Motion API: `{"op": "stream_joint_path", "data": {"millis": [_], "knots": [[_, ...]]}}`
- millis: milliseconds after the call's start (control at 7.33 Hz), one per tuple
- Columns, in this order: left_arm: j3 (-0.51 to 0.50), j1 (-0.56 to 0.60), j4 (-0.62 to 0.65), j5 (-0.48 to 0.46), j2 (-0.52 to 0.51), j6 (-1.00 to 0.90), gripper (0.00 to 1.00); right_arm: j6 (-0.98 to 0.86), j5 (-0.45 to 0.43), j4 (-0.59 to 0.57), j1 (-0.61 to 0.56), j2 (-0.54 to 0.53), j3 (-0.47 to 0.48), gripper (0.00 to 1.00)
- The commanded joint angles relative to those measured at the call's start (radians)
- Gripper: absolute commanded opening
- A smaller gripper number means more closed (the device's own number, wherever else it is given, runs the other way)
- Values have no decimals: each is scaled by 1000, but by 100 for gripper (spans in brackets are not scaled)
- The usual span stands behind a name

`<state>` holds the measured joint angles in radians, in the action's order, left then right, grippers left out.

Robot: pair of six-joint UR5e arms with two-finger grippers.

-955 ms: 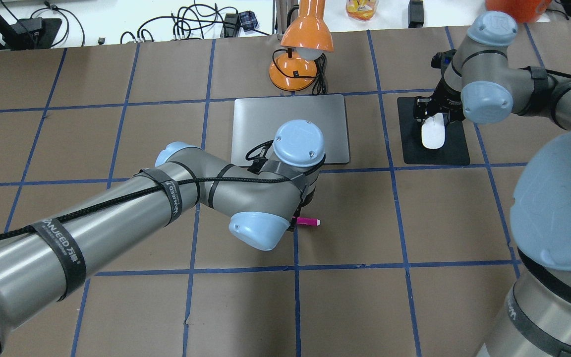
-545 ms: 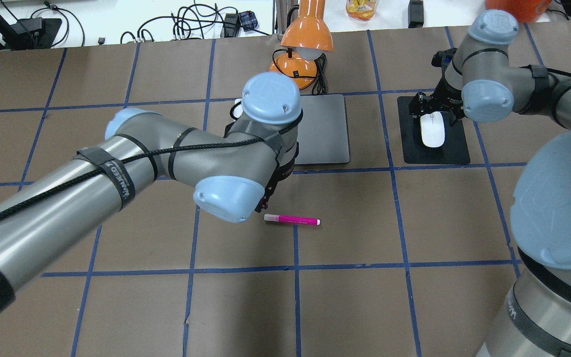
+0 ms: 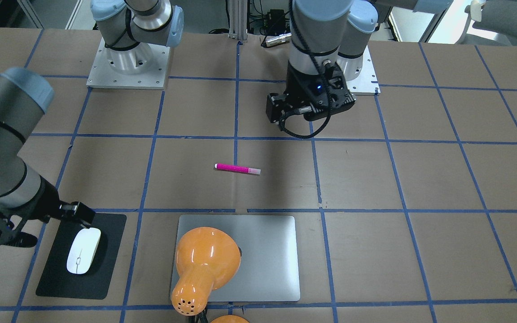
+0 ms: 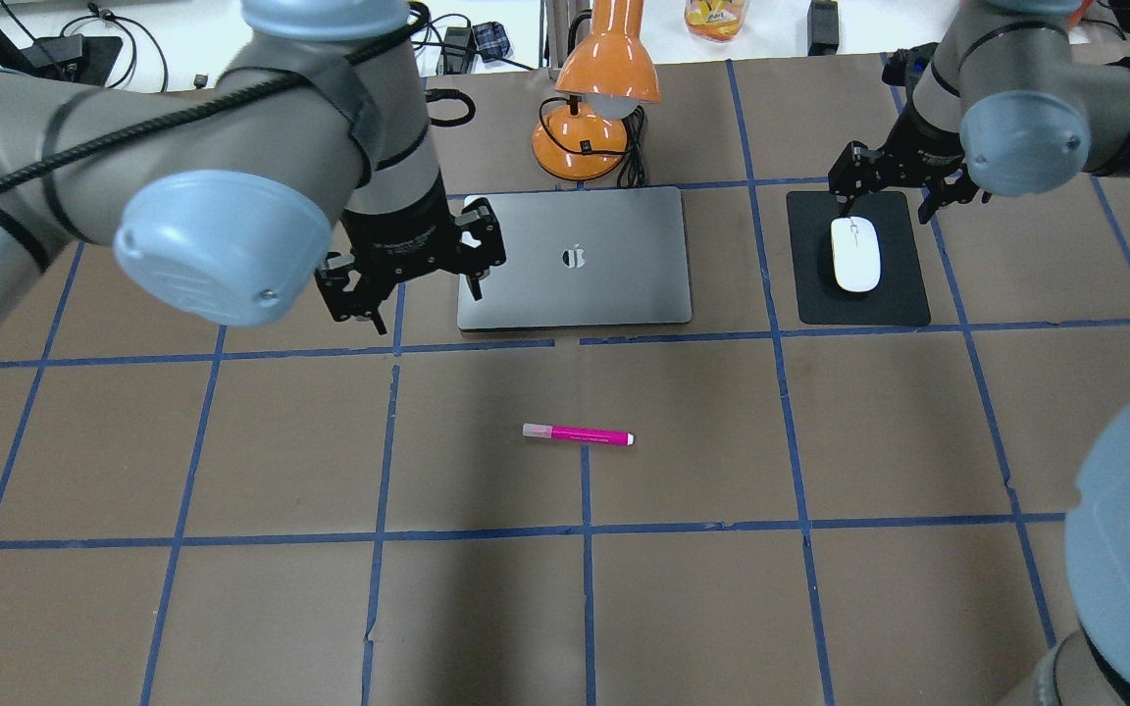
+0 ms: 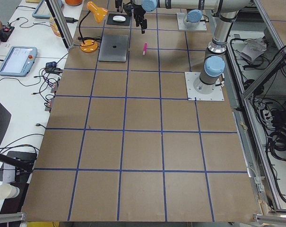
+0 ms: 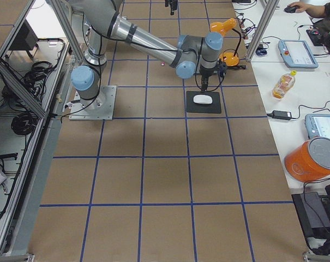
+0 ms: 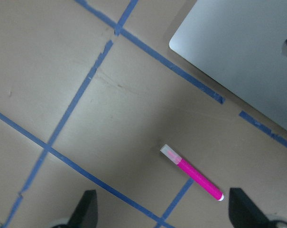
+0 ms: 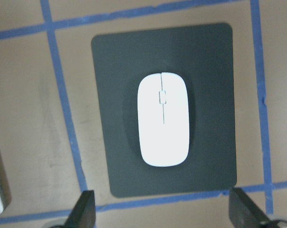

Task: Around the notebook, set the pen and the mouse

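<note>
White mouse (image 8: 163, 118) lies beneath the parted right fingers (image 8: 86, 210).

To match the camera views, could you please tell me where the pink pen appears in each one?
Front-facing: pen centre, above the laptop.
Overhead: pen centre, below laptop.
Left exterior: pen near top, right of laptop.
Right exterior: pen a pink speck, near top.
Left wrist: pen lower middle.
Right wrist: not in it.
Shared landmark: laptop.

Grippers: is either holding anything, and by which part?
Nothing is held. The left gripper and right gripper are both open; the pen lies on the table, the mouse on the black pad.
</note>
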<state>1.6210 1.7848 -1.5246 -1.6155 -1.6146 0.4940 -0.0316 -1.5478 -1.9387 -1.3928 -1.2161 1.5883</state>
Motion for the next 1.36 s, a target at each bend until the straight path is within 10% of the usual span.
{"op": "stream_joint_path", "data": {"millis": [0,409,1227], "knots": [[10,-128,-69,3,96,-431,92,102,-5,211,-61,-173,4,100],[59,-177,-52,6,131,-601,92,119,-2,390,-106,-353,30,100],[46,-188,-16,60,137,-591,100,119,-5,415,-104,-379,32,100]]}}
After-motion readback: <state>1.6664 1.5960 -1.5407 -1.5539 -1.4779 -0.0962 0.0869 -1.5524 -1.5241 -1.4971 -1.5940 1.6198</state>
